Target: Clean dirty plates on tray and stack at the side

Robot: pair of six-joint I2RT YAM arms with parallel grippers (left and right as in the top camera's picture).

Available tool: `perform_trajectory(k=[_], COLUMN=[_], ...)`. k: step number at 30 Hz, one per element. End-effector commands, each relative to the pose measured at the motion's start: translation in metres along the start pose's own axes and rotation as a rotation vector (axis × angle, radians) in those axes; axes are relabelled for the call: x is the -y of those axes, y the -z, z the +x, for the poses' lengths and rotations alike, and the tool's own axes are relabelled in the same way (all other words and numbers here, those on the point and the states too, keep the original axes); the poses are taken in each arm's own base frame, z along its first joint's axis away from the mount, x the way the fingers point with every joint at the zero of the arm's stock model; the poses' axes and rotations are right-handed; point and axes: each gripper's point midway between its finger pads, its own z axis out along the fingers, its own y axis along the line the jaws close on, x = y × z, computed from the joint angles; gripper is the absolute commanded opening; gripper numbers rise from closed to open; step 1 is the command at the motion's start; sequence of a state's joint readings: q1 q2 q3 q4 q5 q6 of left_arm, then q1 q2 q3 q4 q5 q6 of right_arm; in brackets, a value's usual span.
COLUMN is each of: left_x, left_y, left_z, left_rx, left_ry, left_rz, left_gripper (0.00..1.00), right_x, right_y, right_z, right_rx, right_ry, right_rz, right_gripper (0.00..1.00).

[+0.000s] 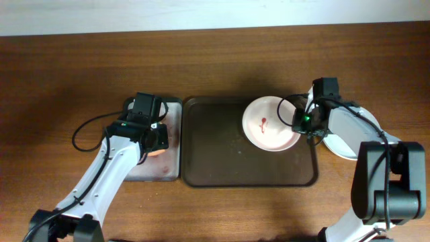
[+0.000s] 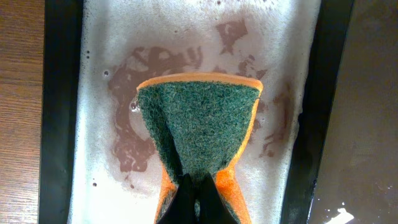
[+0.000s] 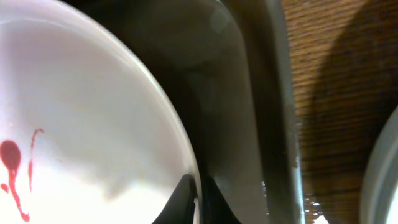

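Note:
One dirty plate (image 1: pixel 269 123), whitish with a red sauce smear, sits at the right end of the dark brown tray (image 1: pixel 215 161). My right gripper (image 1: pixel 301 121) is shut on its right rim. In the right wrist view the plate (image 3: pixel 81 124) fills the left side, with the fingers (image 3: pixel 198 202) pinching its edge over the tray (image 3: pixel 249 124). My left gripper (image 1: pixel 153 138) is shut on a green and orange sponge (image 2: pixel 199 124) and holds it over the small grey soapy tray (image 2: pixel 93 155).
The grey sponge tray (image 1: pixel 171 161) lies just left of the brown tray. Whitish plates (image 1: pixel 349 134) lie on the table right of the brown tray, under my right arm; their edge shows in the right wrist view (image 3: pixel 382 174). Cables trail at the left.

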State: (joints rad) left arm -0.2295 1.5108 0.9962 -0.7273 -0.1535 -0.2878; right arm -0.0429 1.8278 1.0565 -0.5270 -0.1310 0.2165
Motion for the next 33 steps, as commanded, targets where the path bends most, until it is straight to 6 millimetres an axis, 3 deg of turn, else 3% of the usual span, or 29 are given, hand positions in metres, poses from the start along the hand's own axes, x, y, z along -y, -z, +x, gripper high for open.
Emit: perform_trajectory(k=[1, 6, 13, 18, 22, 24, 28, 33], left_x=[0.001, 0.003, 0.011, 0.010, 0.017, 0.010, 0.014, 0.015], left_y=[0.007, 0.007, 0.009, 0.029, 0.078, 0.103, 0.119, 0.125], left_z=[-0.008, -0.010, -0.023, -0.046, -0.073, -0.082, -0.082, -0.083], left_rx=[0.027, 0.036, 0.085, 0.211, 0.375, 0.446, 0.474, 0.481], left_ry=[0.018, 0.020, -0.048, -0.041, 0.005, 0.022, -0.044, -0.055], left_rz=[0.015, 0.024, 0.063, 0.064, 0.239, 0.321, 0.432, 0.515], left_gripper=[0.00, 0.00, 0.00, 0.00, 0.00, 0.00, 0.00, 0.00], right_x=[-0.008, -0.044, -0.079, -0.075, -0.075, -0.074, -0.073, -0.073], right_y=[-0.012, -0.006, -0.008, -0.010, -0.010, -0.010, -0.011, -0.011], right_z=[0.024, 0.049, 0.073, 0.075, 0.075, 0.075, 0.074, 0.074], right_rx=[-0.097, -0.206, -0.257, -0.255, -0.255, -0.253, -0.251, -0.252], right_ry=[-0.008, -0.002, 0.103, 0.109, 0.110, 0.110, 0.111, 0.110], right_rz=[-0.051, -0.215, -0.218, -0.165, -0.163, -0.157, -0.150, -0.150], right_gripper=[0.04, 0.04, 0.04, 0.04, 0.04, 0.04, 0.04, 0.04])
